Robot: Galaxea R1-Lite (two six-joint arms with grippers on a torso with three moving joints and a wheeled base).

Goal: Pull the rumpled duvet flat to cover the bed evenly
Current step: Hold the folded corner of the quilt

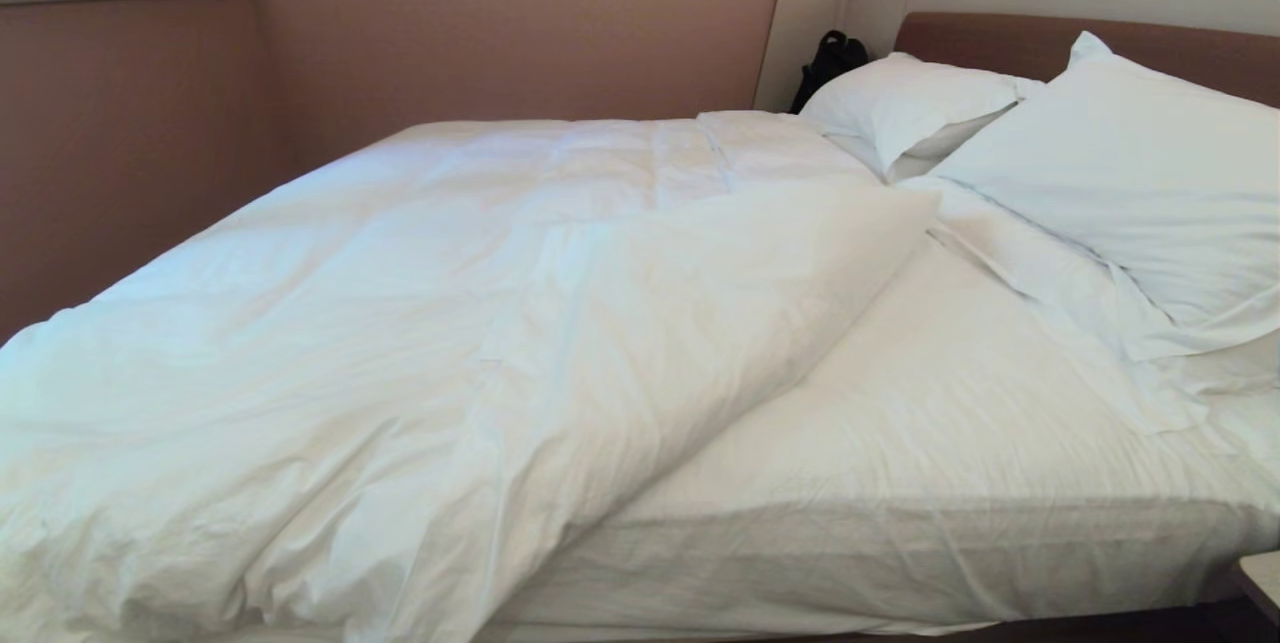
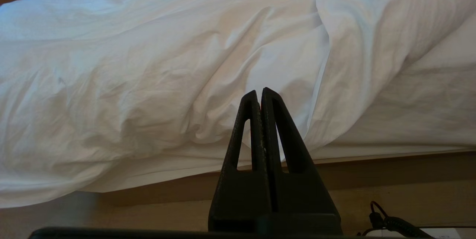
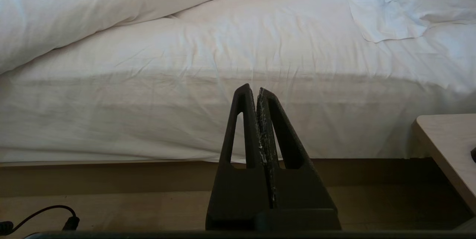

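duvet (image 1: 420,323): white, puffy, rumpled; bunched on the left half of the bed, near edge folded back in a thick diagonal roll running from the near left edge up toward the pillows; the near part spills over the bed's near side
bed (image 1: 900,583): wide, low; right half uncovered, showing creased white fitted sheet (image 1: 930,423) on top and down the near side
pillows: 2 white ones at the headboard end, far pillow (image 1: 905,103) and a larger near pillow (image 1: 1130,183) leaning on the brown headboard (image 1: 1000,38); loose pillowcase fabric trails onto the sheet beside the duvet roll's top end
left claw (image 2: 259,92): fingers pressed together, nothing held; low by the bed's side, pointing at the overhanging duvet folds, apart from the fabric
right claw (image 3: 252,88): fingers pressed together, nothing held; low by the bed's side, pointing at the bare sheet-covered mattress side, not touching
black bag (image 1: 828,63): dark item wedged at the far headboard corner, behind the far pillow
bedside tabletop (image 3: 446,146): light wood corner just beside the bed on the right
cable (image 3: 41,216): black lead with plug on the wood floor near the right claw
in the way: nothing lies on the duvet; the pillows sit just beyond the roll's upper end
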